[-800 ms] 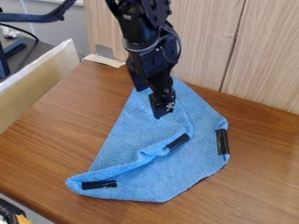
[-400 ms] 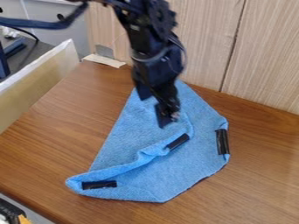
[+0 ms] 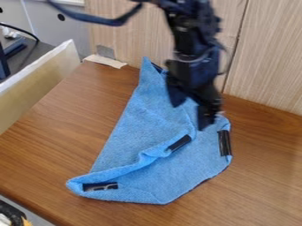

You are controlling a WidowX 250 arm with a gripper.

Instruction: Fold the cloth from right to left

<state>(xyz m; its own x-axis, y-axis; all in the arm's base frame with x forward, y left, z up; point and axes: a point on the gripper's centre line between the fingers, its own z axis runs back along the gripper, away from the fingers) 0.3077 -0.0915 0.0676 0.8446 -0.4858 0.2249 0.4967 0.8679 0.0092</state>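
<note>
On the table before the wall: we are seeing the blue cloth (image 3: 159,178) lying spread on the brown table (image 3: 265,176), with the pale wooden wall (image 3: 265,53) standing behind it.
Cloth: its narrow tip is pointing up close to the wall, and its broad part is lying farther out from the wall.
Flap: we are seeing a folded-over layer (image 3: 133,132) resting on the side toward the wall's left end, its thick edge running aslant across the cloth and leaving the lower right part showing.
Tape: black strips are marking the cloth, one (image 3: 157,67) near the tip by the wall, one (image 3: 179,142) by the flap's edge, one (image 3: 224,143) on the right rim and one (image 3: 100,186) at the corner lying farthest from the wall.
Claw: we are finding the claw (image 3: 190,115) hanging in front of the wall, over the cloth's upper right part; its two fingers are standing wide apart, with blue showing between them. We are not managing to tell whether they are touching the cloth.
Arm: the black arm (image 3: 194,48) is coming down in front of the wall.
Board: a beige board (image 3: 41,81) is standing left of the wall.
</note>
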